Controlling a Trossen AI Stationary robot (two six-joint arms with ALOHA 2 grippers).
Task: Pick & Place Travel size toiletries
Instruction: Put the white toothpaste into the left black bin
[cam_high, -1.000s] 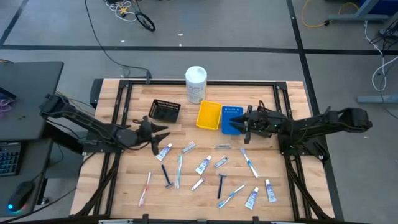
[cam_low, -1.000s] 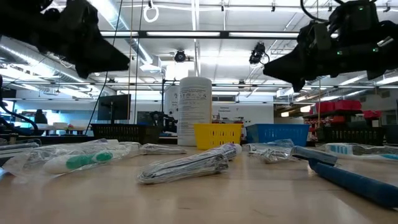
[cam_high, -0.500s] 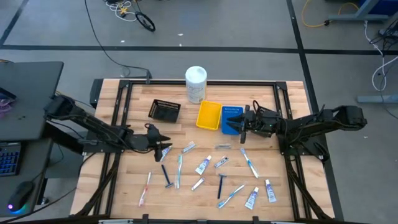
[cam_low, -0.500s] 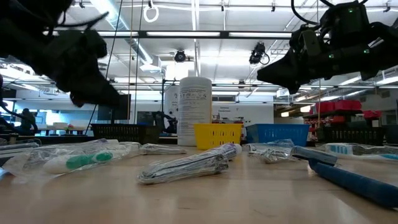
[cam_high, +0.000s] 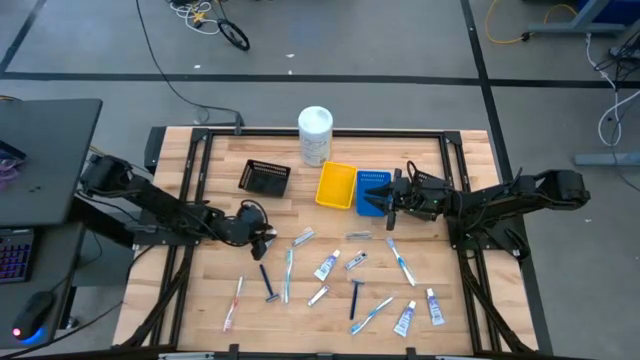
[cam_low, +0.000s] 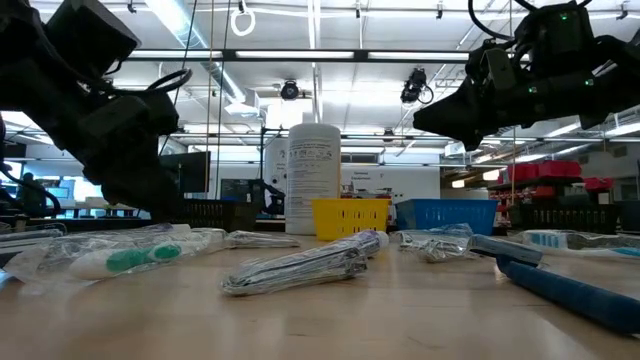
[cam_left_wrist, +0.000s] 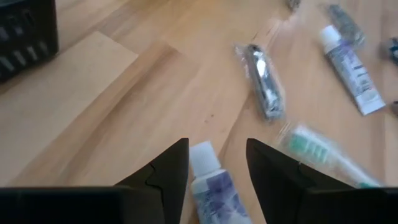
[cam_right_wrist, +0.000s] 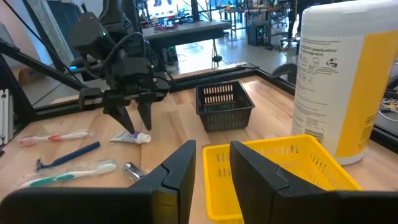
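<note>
Left gripper (cam_left_wrist: 216, 163): I see it low over the counter (cam_high: 330, 310), jaws apart, straddling the cap of a small white tube (cam_left_wrist: 211, 186); not clamped yet.
Right gripper (cam_high: 392, 197): hovers above the blue tray (cam_high: 372, 181), jaws part open, nothing between them.
Toiletries (cam_high: 328, 265): scattered across the near half of the counter.
Progress: I judge it early; yellow tray (cam_high: 335, 185) looks empty, nearly everything left.

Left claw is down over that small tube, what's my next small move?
Probably close: the left claw is open, its fingers either side of the small white tube lying on the table. Then lift.
</note>
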